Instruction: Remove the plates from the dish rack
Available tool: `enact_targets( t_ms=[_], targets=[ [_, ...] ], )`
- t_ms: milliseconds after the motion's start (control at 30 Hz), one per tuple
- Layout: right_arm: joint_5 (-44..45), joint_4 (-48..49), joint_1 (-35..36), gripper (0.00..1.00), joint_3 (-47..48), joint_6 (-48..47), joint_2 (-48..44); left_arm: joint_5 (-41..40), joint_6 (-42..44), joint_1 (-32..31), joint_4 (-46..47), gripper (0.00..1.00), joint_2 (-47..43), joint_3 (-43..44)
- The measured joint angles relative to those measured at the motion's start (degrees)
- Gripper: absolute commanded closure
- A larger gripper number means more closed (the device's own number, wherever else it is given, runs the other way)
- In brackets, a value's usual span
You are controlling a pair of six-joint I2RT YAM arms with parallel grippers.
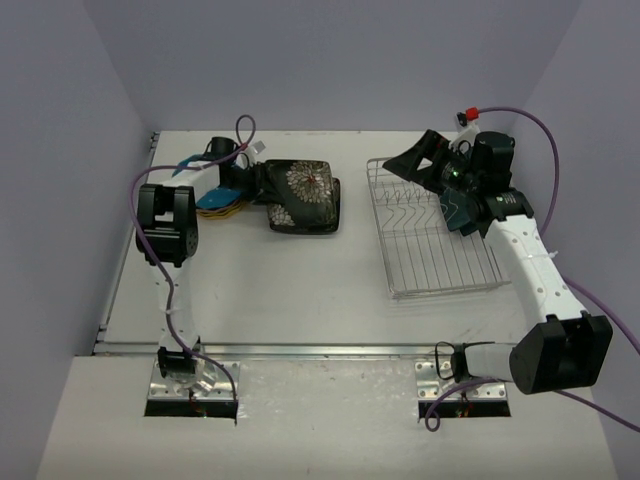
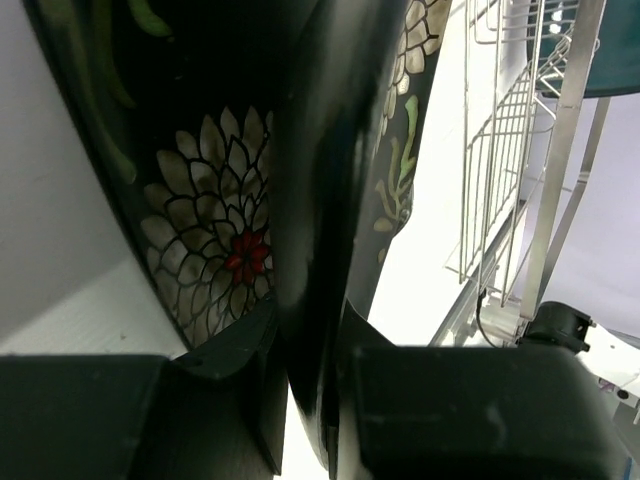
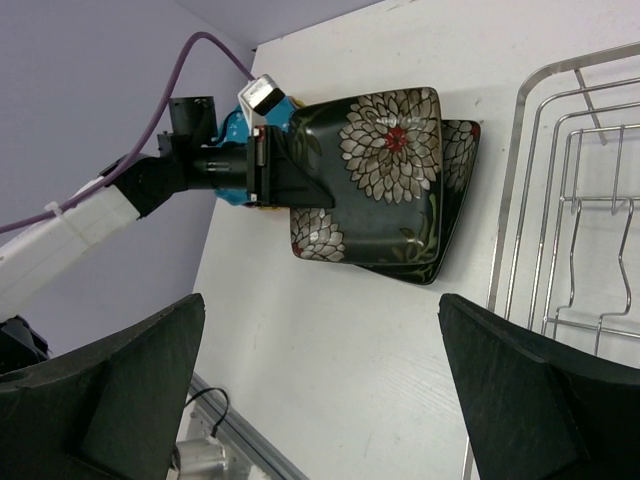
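My left gripper (image 1: 256,181) is shut on the left rim of a black floral plate (image 1: 301,187), which lies over a second black floral plate (image 1: 312,219) at the far left of the table. In the left wrist view the rim sits between my fingers (image 2: 315,400), beside the flower pattern (image 2: 220,230). The right wrist view shows both plates, upper (image 3: 385,165) and lower (image 3: 455,210). The silver dish rack (image 1: 425,250) stands at the right. A dark teal plate (image 1: 458,212) seems to stand in it, partly hidden by my right arm. My right gripper (image 1: 420,160) (image 3: 330,390) is open and empty above the rack's far end.
Blue and yellow plates (image 1: 220,200) lie stacked under my left wrist at the far left. The rack's edge (image 3: 575,200) shows at the right of the right wrist view. Grey walls close in the table on three sides.
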Motion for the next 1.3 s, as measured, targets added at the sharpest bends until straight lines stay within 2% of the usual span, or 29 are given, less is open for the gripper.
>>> enact_targets(
  t_ms=[100, 300, 467, 500, 700, 933, 1067, 1300],
  targets=[
    [-0.2, 0.02, -0.05, 0.02, -0.01, 0.09, 0.0, 0.18, 0.03, -0.47, -0.26, 0.76, 0.62, 0.33],
    [-0.25, 0.01, -0.27, 0.01, -0.09, 0.12, 0.0, 0.61, 0.82, -0.61, -0.96, 0.42, 0.8, 1.62],
    [-0.25, -0.01, -0.29, 0.01, -0.09, 0.21, 0.0, -4.36, 2.93, -0.85, -2.64, 0.24, 0.18, 2.88],
    [-0.25, -0.03, -0.31, 0.01, -0.09, 0.23, 0.0, -5.88, 3.18, -0.99, -3.04, 0.18, -0.26, 2.88],
    [0.11, -0.88, -0.33, 0.01, 0.42, -0.07, 0.0, -17.83, 6.12, -3.5, -6.07, 0.13, -6.31, 2.88],
    [4.8, -4.82, -0.33, 0.01, 4.97, -5.07, 0.0, -30.3, 10.27, -11.48, -7.78, 0.11, -12.82, 2.6],
    [9.97, -7.93, -0.33, 0.01, 8.11, -9.87, 0.0, -32.42, 10.97, -13.74, -8.12, 0.1, -13.57, 1.12],
    [15.5, -11.22, -0.4, 0.01, 10.12, -17.63, -0.62, -33.37, 11.37, -13.86, -8.82, 0.11, -13.63, -0.68]
  ],
)
